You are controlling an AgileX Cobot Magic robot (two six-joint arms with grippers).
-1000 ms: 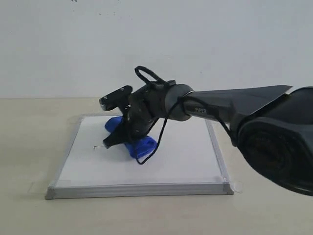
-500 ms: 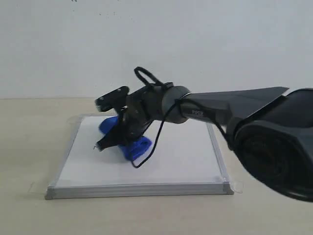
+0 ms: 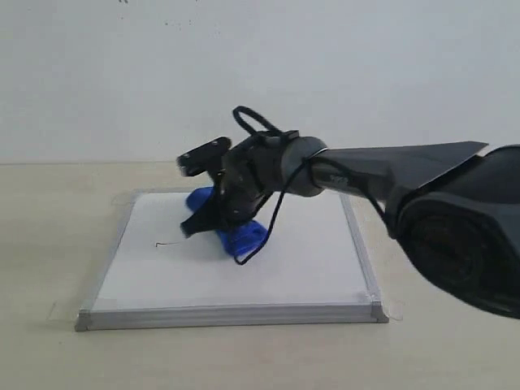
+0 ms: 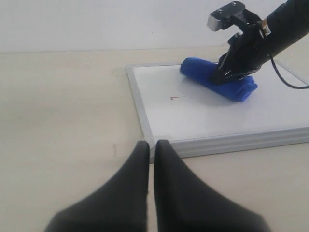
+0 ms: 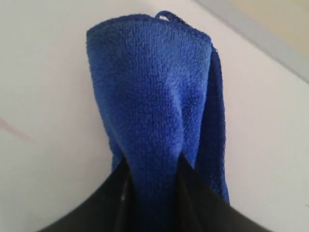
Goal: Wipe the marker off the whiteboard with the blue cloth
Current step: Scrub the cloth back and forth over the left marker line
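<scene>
- The right claw [image 3: 193, 228] pinches the blue cloth [image 3: 240, 238] mid-bundle; the cloth lies on the whiteboard [image 3: 309, 260], near but apart from the marker [image 3: 166, 244].
- The left claw [image 4: 151, 153] hangs closed and empty over the surface [image 4: 58, 121].
- The soft, light microfibre likely squashes, so a mid-roll grip looks best.

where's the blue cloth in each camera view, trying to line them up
Exterior view: blue cloth just left of centre, on the whiteboard, under the right hand.
Left wrist view: upper right, on the board.
Right wrist view: fills the middle, pinched by that hand.
Shared landmark: the board's grey frame.
</scene>
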